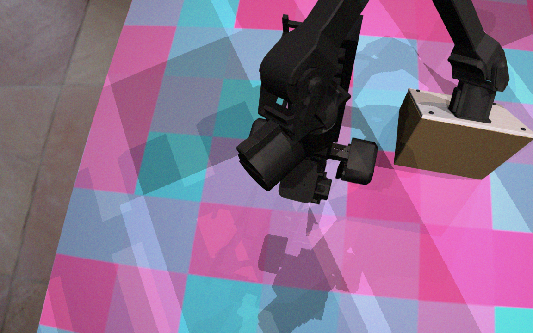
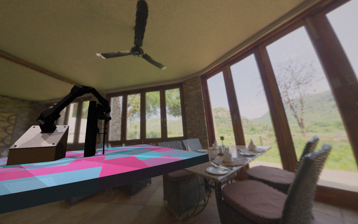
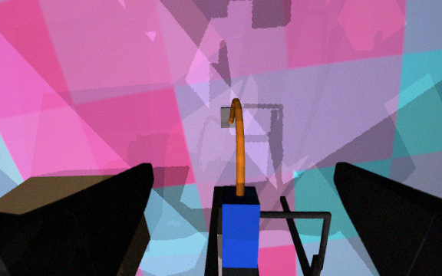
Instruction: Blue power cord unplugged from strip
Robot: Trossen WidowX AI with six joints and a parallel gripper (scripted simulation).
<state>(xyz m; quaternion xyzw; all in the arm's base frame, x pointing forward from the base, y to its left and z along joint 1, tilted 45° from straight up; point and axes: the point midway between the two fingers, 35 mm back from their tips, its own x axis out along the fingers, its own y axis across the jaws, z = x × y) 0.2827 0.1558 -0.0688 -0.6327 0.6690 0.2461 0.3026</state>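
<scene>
Fingers of the gripper (image 3: pixel 240 215) frame the wrist view, one dark finger (image 3: pixel 102 218) low on the left and the other well apart on the right; the jaws stand wide and hold nothing. Behind the left finger shows a corner of the brown base box (image 3: pixel 48 189). Between the fingers, touching neither, sits the blue plug (image 3: pixel 240 235), upright against a black post. An orange cord (image 3: pixel 239 153) rises from the plug's dark top, curves over and ends at a small grey pad (image 3: pixel 225 116) on the pink, teal and lilac patterned table (image 3: pixel 90 77). Just right of the plug a thin black wire frame (image 3: pixel 301 230) stands over the table. Whether the plug is seated in a strip cannot be told from here.

From above, the arm's wrist (image 1: pixel 297 136) hides the plug and cord entirely; the base box (image 1: pixel 459 140) sits to its right, apart from it. In the exterior view the arm (image 2: pixel 74 111) arches from the box to a tall black post (image 2: pixel 90 130) on the table, with dining chairs (image 2: pixel 258 194) and windows further right.
</scene>
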